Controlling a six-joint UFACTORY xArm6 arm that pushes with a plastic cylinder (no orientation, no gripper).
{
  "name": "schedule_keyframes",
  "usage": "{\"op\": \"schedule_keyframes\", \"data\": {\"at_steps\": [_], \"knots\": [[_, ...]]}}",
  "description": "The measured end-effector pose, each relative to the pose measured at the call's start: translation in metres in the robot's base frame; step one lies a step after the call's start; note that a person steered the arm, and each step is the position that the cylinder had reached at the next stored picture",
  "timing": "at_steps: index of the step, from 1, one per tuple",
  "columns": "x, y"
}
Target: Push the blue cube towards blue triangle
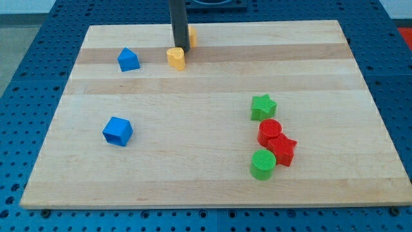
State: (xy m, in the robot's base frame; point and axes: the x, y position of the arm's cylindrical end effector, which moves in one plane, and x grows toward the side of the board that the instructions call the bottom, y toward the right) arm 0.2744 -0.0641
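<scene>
Near the view's top, my tip (181, 49) stands upright beside a yellow block (176, 58).

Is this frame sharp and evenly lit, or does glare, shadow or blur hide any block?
Camera view: sharp and evenly lit, no glare on the wooden board; shadows are soft and short under the blue cube and blue triangle; my tip partly hides one yellow block.

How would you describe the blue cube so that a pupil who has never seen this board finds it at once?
Start at the wooden board and go to the half on the view's left. Two blue blocks lie there; the blue cube is the lower one, alone. The blue triangle sits nearer the view's top, by the yellow blocks.
</scene>
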Motion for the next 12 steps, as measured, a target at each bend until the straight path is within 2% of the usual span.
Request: {"op": "schedule_keyframes", "data": {"at_steps": [4, 5, 6, 7, 8, 12], "knots": [[-0.026, 0.088], [-0.075, 0.08], [-0.082, 0.076], [-0.079, 0.066], [-0.058, 0.058], [-0.033, -0.061]]}}
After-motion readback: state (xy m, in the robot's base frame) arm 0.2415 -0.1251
